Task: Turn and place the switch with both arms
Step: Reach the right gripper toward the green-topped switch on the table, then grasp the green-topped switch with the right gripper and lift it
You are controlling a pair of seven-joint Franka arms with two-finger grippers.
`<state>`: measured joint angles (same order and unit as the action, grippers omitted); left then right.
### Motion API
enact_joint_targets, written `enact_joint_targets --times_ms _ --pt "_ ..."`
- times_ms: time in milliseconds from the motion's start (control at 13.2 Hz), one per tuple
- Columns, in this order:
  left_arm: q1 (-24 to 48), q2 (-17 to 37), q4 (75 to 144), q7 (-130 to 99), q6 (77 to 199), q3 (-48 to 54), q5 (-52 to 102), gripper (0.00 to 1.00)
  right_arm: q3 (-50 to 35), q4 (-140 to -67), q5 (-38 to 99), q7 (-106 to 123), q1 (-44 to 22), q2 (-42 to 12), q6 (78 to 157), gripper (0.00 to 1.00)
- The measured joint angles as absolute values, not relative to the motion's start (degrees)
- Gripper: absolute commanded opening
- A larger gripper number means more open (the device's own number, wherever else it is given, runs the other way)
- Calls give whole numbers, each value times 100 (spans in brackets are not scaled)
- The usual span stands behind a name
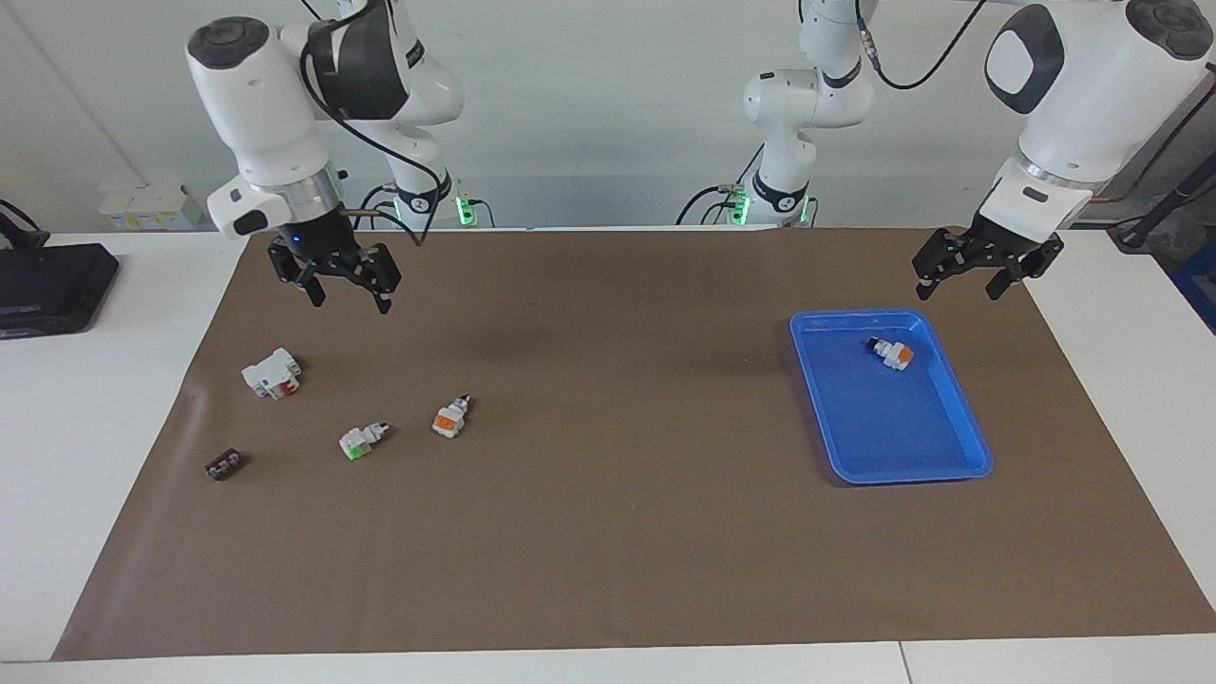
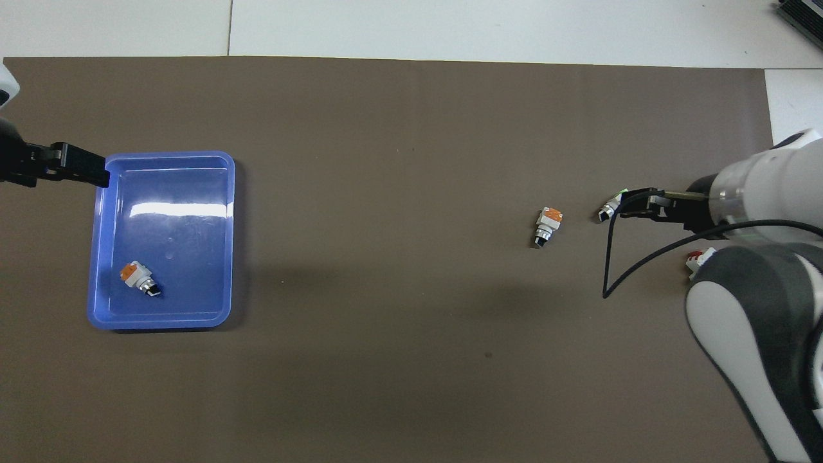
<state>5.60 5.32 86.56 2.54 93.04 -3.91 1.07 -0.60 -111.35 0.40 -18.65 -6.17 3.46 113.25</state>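
Two switches lie on the brown mat toward the right arm's end: an orange-faced switch (image 1: 449,418) (image 2: 546,225) and a green-faced switch (image 1: 361,440) (image 2: 607,211). A third switch (image 1: 891,352) (image 2: 138,276), orange-faced, lies in the blue tray (image 1: 950,465) (image 2: 96,257). My right gripper (image 1: 344,285) (image 2: 636,202) hangs open in the air over the mat, touching nothing; from overhead it partly covers the green-faced switch. My left gripper (image 1: 969,275) (image 2: 80,167) waits open above the tray, with nothing in it.
A larger white block with a red part (image 1: 272,372) (image 2: 697,257) sits nearer the robots than the green-faced switch. A small black piece (image 1: 224,465) lies beside the mat's edge. A black device (image 1: 47,285) rests on the white table off the mat.
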Motion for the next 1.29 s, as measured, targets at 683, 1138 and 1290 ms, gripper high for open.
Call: enact_joint_targets --times_ms 683,1138,1290 --pt "560 509 8656 254 9304 -390 107 100 -64 -11698 50 -3269 -1020 -1485 13587 100" --pt "560 508 8656 254 9304 -391 107 100 -60 -11702 56 -3675 -1162 -1807 13936 100" --pt "560 508 8656 254 9304 -391 107 100 -37 -11702 69 -3701 -1153 -1845 13981 98"
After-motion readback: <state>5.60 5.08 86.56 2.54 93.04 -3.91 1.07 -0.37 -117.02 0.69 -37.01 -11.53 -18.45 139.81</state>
